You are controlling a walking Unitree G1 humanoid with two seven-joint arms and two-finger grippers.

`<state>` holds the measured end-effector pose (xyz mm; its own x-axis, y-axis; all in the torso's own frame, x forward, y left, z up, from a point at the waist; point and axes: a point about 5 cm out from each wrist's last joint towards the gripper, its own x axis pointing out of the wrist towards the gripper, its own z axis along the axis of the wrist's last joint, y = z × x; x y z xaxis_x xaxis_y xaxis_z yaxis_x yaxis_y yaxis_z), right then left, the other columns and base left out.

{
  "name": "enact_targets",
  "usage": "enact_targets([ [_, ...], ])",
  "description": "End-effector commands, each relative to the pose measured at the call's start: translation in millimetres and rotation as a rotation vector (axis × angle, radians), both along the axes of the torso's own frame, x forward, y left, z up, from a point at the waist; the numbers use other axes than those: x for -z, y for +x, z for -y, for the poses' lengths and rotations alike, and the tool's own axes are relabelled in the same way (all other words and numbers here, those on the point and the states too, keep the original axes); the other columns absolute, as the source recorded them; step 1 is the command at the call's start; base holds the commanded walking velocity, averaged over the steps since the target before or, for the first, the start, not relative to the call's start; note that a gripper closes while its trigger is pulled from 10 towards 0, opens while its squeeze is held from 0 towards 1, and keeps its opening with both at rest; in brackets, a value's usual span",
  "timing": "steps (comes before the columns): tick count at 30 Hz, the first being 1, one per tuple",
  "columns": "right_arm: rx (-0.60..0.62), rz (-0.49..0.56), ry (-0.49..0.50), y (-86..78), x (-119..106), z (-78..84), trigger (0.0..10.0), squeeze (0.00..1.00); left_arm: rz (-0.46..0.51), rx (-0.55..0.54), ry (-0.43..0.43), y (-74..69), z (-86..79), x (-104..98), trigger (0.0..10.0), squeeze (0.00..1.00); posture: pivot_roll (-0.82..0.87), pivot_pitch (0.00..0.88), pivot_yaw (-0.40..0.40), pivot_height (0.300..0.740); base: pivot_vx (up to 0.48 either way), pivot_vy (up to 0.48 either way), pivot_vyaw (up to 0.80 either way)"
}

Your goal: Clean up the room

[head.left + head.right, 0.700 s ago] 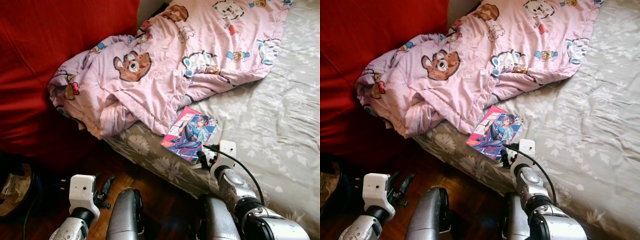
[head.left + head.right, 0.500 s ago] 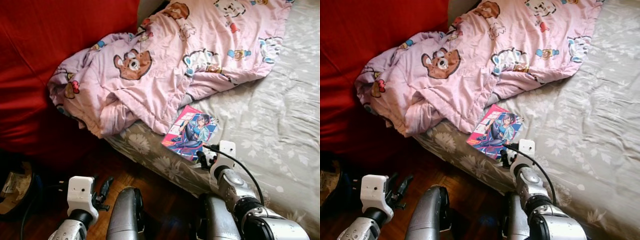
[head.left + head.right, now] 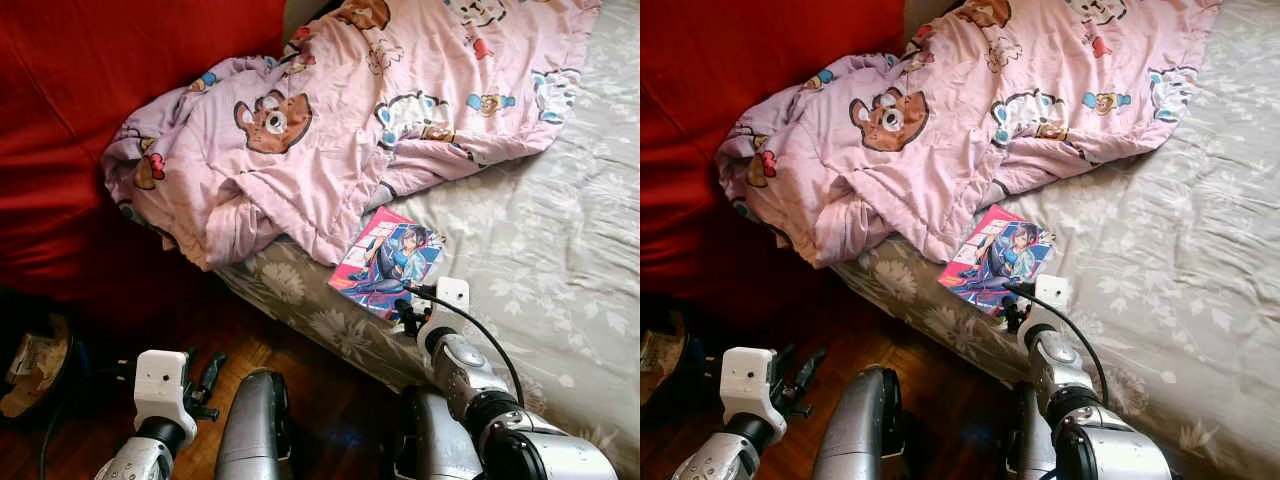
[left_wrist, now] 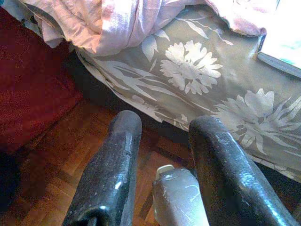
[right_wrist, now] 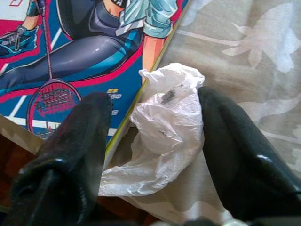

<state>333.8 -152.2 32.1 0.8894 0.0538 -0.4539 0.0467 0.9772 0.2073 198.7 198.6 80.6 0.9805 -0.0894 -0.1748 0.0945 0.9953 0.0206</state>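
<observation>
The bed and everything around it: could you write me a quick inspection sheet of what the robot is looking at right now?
Surface: bed with grey floral sheet.
Job's things: crumpled white plastic bag on the sheet beside the comic book at the bed's corner.
Clutter: pink cartoon blanket bunched across the bed, hanging over its edge.
Grippers: right gripper open, fingers either side of the bag; left gripper open, high above the wooden floor.
Cables: black cable looping along the right wrist.
Surroundings: red fabric beside the bed.
</observation>
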Motion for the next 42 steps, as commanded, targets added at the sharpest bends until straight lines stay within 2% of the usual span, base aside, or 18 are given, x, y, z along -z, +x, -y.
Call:
enact_targets([
  [1, 0.007, -0.053, 0.001, -9.4, 12.0, 0.2, 0.0, 0.0, -0.031, -0.019, 0.007, -6.8, -5.9, 4.2, 10.0, 0.0, 0.2, 0.309, 0.054, 0.61, 0.0, 0.0, 0.0],
  [9, 0.017, -0.051, -0.008, -9.9, 12.4, 1.7, 0.0, 0.0, -0.039, -0.022, 0.01, -8.4, -6.2, 5.8, 10.0, 0.0, 0.2, 0.31, 0.054, 0.61, 0.0, 0.0, 0.0],
  [16, 0.019, -0.055, -0.017, -12.0, 14.7, 2.1, 0.0, 0.0, -0.035, -0.032, 0.028, -5.5, -11.5, 4.9, 10.0, 0.0, 0.2, 0.304, 0.053, 0.61, 0.0, 0.0, 0.0],
  [24, 0.021, -0.044, -0.025, -11.3, 13.6, 2.2, 0.0, 0.0, -0.028, -0.029, 0.024, 0.3, -7.7, 6.1, 10.0, 0.0, 0.19, 0.281, 0.045, 0.61, 0.0, 0.0, 0.0],
  [42, 0.113, 0.033, -0.03, -13.5, 10.6, 24.6, 0.0, 0.0, 0.017, -0.06, 0.008, 38.8, -7.1, 15.5, 10.0, 0.0, 0.13, 0.125, 0.001, 0.61, 0.0, 0.0, 0.0],
])
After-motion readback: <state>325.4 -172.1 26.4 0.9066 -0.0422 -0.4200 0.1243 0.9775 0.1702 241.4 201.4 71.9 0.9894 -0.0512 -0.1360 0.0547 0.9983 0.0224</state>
